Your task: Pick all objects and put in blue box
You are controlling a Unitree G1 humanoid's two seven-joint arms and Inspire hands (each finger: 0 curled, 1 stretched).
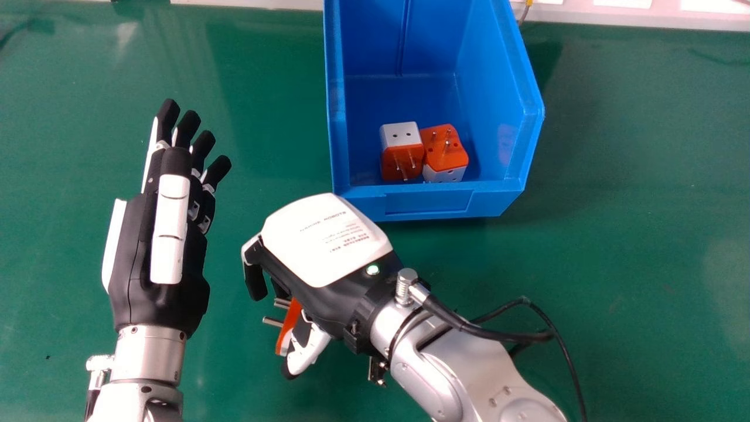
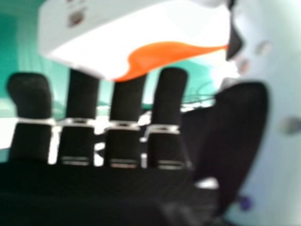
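In the head view, over the table (image 1: 615,234) and just short of the blue box (image 1: 428,202), back uppermost: the right hand (image 1: 328,240). Partly closed, with bent fingers (image 1: 255,281) on one side and thumb (image 1: 302,354) on the other, around an orange-and-white adapter (image 1: 290,322). Prongs out past the palm's edge, toward the left hand (image 1: 158,258), open and straight-fingered at the view's left. Between the two hands, a strip of green tabletop. Inside the box, close behind its low front wall, a white-topped adapter (image 1: 401,152) beside a prongs-up adapter (image 1: 445,152). Beyond both, blue floor up to the back wall; high sides left and right.

In the right hand view, white body and orange band across the fingertips, reaching toward the thumb. Cannot tell how firmly gripped, but clear of the tabletop.
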